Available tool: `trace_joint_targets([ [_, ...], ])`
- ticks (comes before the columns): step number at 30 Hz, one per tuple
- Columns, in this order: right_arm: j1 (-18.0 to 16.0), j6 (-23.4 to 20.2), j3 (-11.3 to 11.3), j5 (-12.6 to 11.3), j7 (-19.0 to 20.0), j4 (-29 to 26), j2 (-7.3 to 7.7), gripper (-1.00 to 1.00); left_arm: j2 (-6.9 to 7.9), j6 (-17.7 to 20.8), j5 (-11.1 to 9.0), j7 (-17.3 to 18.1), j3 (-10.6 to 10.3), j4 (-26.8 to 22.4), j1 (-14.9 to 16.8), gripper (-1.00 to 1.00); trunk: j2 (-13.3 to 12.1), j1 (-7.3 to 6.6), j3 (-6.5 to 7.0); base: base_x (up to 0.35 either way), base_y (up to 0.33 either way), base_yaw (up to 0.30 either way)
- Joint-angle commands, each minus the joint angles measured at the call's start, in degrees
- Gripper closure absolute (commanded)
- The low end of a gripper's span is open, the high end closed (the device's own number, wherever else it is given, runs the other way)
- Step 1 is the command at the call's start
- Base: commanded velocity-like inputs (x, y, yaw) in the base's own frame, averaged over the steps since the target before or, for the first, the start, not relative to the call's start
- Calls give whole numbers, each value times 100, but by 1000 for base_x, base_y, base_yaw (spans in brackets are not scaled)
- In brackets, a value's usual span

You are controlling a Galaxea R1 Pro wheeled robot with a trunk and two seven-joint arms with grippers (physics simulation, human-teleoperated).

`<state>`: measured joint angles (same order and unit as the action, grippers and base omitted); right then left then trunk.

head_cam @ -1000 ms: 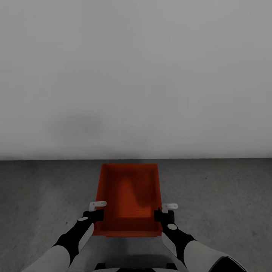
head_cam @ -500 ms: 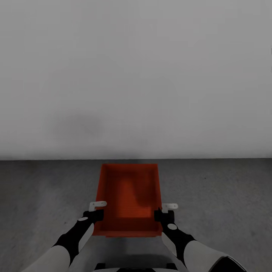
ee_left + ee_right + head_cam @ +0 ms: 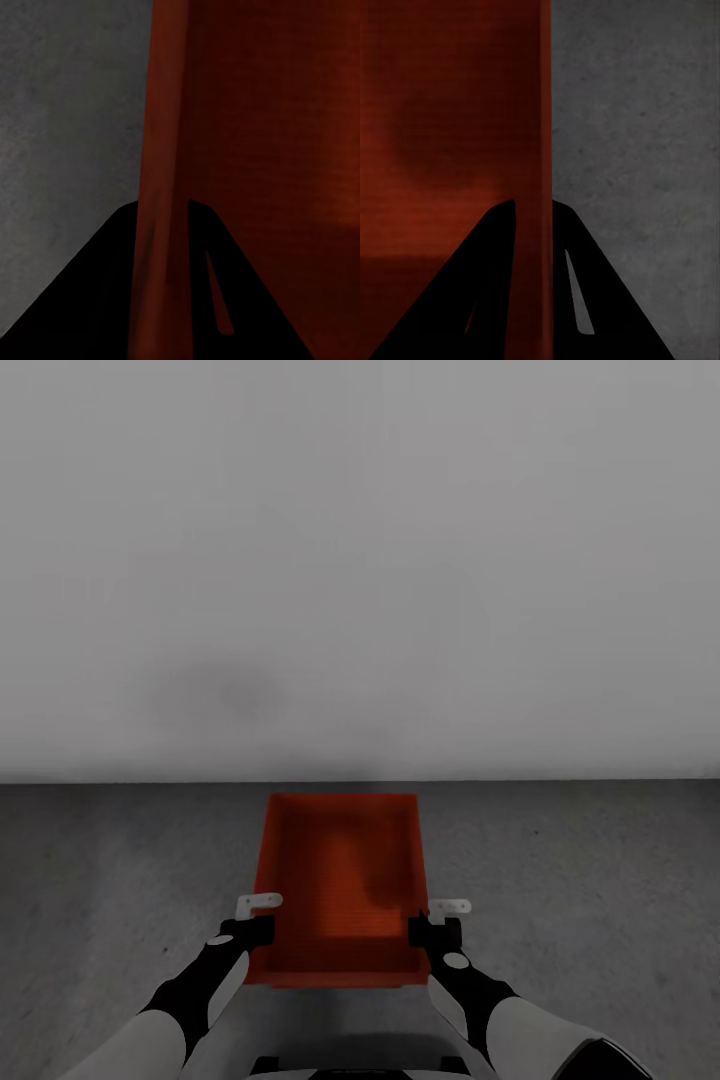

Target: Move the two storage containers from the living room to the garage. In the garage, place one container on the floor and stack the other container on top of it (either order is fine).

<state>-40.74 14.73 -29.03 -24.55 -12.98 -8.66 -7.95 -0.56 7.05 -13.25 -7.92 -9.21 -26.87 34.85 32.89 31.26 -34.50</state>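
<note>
- We hold one storage container between our two arms, above the dark grey floor of the garage, a short way in front of the plain white wall.
- Its long axis runs straight away from us toward that wall; the short near end sits closest to our trunk, and the open top faces up.
- The relation that matters is side to side: the left gripper is on the container's left long wall near the near corner, the right gripper on the right long wall at about the same depth — the two grips mirror one another.
- In the left wrist view the thin orange wall passes between the two dark fingers, so we judge the left jaws clenched on that wall, one finger inside the bin and one outside.
- The right wrist view shows the same: the wall runs between the fingers, with bin interior on one side and concrete on the other; the right jaws grip it too.
- Both forearms reach forward and slightly inward, roughly level with each other, wrists bent so the fingers point down over the rim.
- Neither arm is nearer; the load is shared evenly.
- We cannot tell from these views whether the container's bottom touches the concrete or hangs just above it.
- Our judgement is that the coming move is a straight lowering with both arms together — any uneven drop would tilt the bin.
</note>
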Motion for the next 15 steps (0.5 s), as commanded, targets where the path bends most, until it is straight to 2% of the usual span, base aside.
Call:
trace_joint_targets([
  [1,-4,30,170,-104,-2,356,4,100,64,33,24,-78,15,-36,4,100,7,2,-5,0,-3,0],
  [11,-4,30,170,-103,-2,356,4,100,75,28,24,-78,15,-30,4,100,7,2,-5,0,0,0],
  [15,-4,29,170,-103,-2,356,4,100,80,29,21,-78,15,-11,4,100,7,2,-5,0,117,0],
])
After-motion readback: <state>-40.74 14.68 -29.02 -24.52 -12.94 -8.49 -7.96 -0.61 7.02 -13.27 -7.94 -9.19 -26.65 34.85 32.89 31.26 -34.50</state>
